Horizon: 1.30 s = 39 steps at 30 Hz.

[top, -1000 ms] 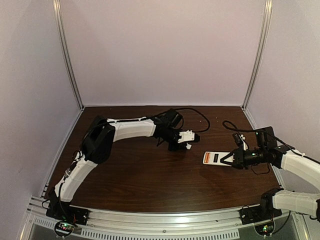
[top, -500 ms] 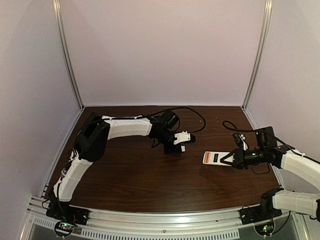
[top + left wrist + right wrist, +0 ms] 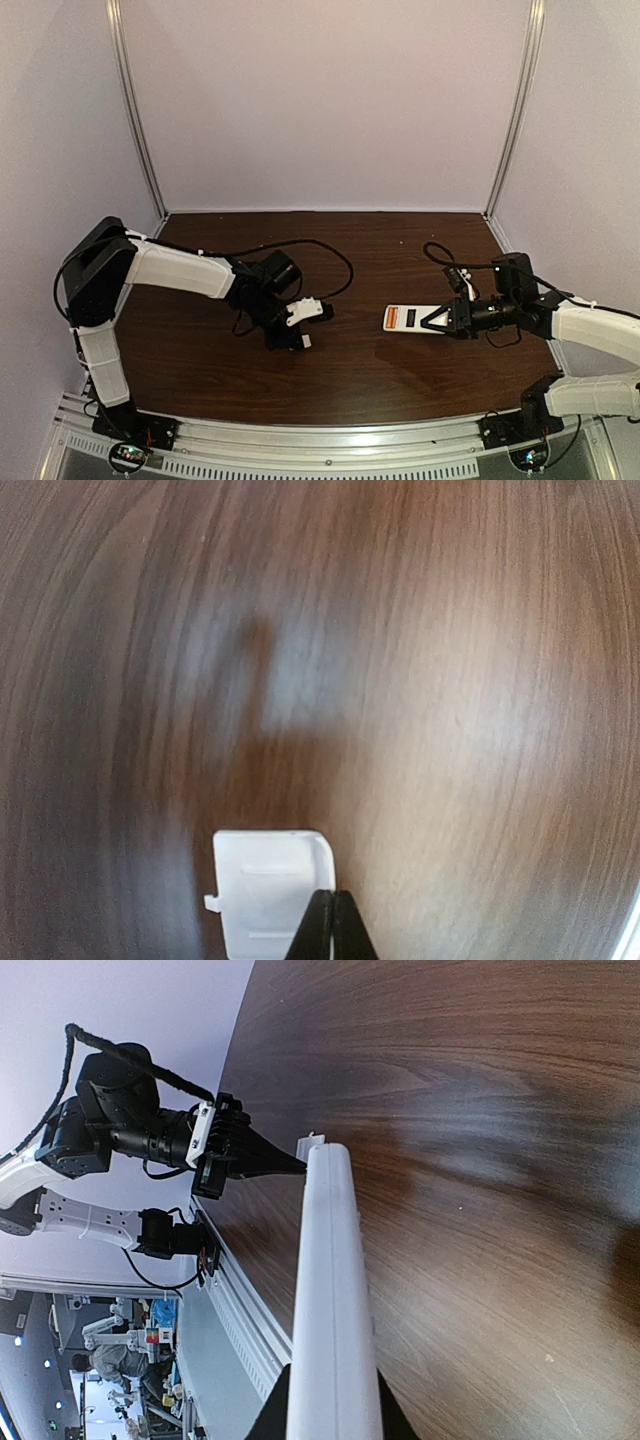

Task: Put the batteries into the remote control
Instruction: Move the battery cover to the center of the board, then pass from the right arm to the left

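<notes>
The remote control [image 3: 408, 318] is flat and white, back up, with a dark slot and an orange strip at its left end. I cannot tell whether that strip is one of the batteries; no loose battery shows. My right gripper [image 3: 441, 320] is shut on the remote's right end. In the right wrist view the remote control [image 3: 330, 1260] runs edge-on out of the right gripper [image 3: 330, 1392]. A small white cover [image 3: 262, 885] sits under my left gripper [image 3: 335, 900], whose tips are pinched together on its right edge. From above, the left gripper [image 3: 292, 338] is left of centre.
A black cable [image 3: 335, 252] loops behind the left wrist. Another cable [image 3: 437, 252] curls behind the right wrist. The aluminium rail [image 3: 320, 440] runs along the near edge of the table. Pale walls close off the back and both sides.
The left arm has swung far to the left and nearer, and the white cover has come along at its closed tips. The right gripper has carried the remote a little to the left.
</notes>
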Each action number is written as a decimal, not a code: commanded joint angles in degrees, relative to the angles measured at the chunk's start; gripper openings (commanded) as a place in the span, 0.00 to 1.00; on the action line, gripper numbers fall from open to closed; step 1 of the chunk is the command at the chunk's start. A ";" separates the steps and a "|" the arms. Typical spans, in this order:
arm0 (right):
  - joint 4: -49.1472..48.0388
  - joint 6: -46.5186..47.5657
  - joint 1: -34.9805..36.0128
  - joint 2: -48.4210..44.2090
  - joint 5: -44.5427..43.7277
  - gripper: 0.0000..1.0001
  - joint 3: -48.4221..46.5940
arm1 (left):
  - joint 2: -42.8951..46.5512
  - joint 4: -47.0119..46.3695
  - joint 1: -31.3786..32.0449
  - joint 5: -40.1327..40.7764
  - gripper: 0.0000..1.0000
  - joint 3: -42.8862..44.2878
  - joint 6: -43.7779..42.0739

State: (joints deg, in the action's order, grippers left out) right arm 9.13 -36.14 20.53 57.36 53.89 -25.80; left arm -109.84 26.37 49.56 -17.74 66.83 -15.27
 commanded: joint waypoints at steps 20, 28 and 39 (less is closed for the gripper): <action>-25.56 -10.27 17.57 13.31 0.12 0.02 -0.82 | 29.53 -24.96 11.90 10.67 0.97 -15.66 -3.34; -31.37 -13.68 21.12 15.91 0.61 0.01 -1.18 | 16.69 -25.93 19.14 15.46 0.97 -6.02 -5.88; -32.44 -14.64 22.61 16.36 1.12 0.02 -0.84 | 9.10 -22.50 20.22 14.13 0.85 0.13 -7.80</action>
State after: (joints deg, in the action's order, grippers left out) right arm -20.23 -50.17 42.59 73.30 54.15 -25.69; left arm -98.98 3.25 69.49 -3.77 64.27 -21.63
